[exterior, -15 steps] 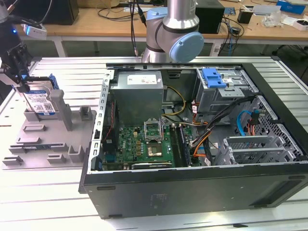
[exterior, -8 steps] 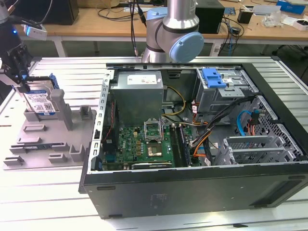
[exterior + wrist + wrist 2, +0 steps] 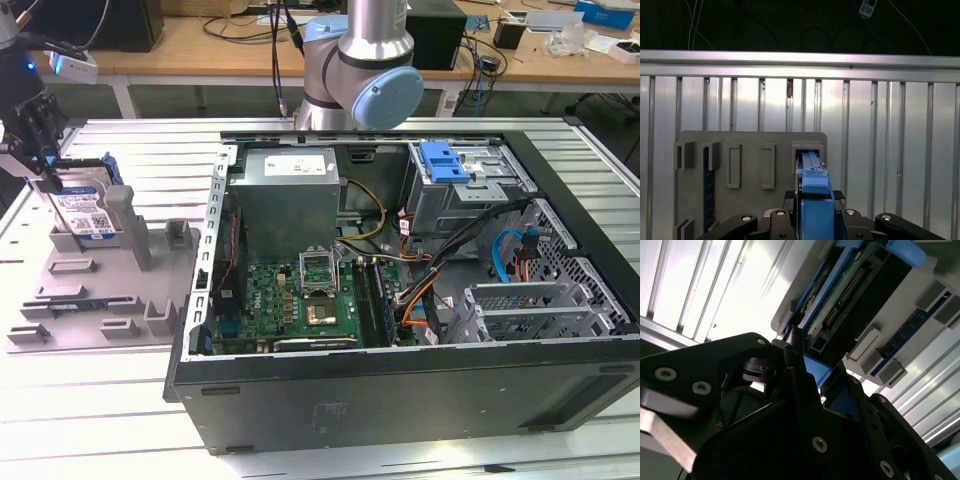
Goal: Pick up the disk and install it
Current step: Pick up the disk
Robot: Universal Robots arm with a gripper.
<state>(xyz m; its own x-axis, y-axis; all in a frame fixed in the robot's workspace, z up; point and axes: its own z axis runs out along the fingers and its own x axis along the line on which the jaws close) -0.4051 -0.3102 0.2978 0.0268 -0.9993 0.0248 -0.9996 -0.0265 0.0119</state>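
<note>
At the exterior view's upper left, the gripper point(image 3: 46, 178) is reaching down onto the top edge of the disk point(image 3: 85, 208), which is standing on its edge in a slot of a grey holder point(image 3: 90, 300) and leaning slightly. The holder is lying flat on the slatted metal table point(image 3: 110, 420), on the exterior view's left, just beside the open computer case point(image 3: 400, 385) that is taking up the middle and right of that view. In the first wrist view, the gripper point(image 3: 815, 196) is opening around the disk point(image 3: 812, 172), with a black finger sitting close to each side of its blue frame while the lower end of the disk is sitting in the holder point(image 3: 750, 160). In the second wrist view, one of the fingers point(image 3: 794, 352) is reaching along the frame of the disk point(image 3: 847, 295), whose dark face and connector row are showing. Inside the case, at the exterior view's upper right, a blue bracket point(image 3: 445, 160) is resting on top of a grey drive cage point(image 3: 475, 195), well apart from the gripper. The arm point(image 3: 370, 80) is rising behind the case at the top centre.
</note>
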